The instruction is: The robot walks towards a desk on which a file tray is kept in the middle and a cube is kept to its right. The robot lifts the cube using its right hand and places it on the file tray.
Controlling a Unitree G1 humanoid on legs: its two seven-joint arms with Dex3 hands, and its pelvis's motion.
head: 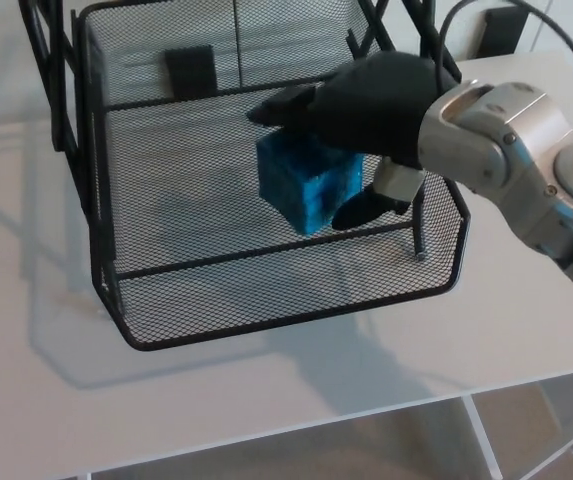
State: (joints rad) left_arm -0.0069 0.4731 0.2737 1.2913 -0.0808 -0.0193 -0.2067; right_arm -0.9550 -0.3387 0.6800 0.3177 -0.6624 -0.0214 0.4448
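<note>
A small blue cube (pixel 306 185), tilted, sits in the grip of the robot's right hand (pixel 366 110) inside a black wire-mesh tray (pixel 266 325), over its middle. Whether it touches the mesh floor is unclear. The black fingers close over its top and the thumb presses its lower right side. The cube looks light and firm, with a mottled, probably grippy surface, so two opposite faces are the best hold. There is one cube, one tray, one hand and one white desk (pixel 266 410). The left hand is out of sight.
</note>
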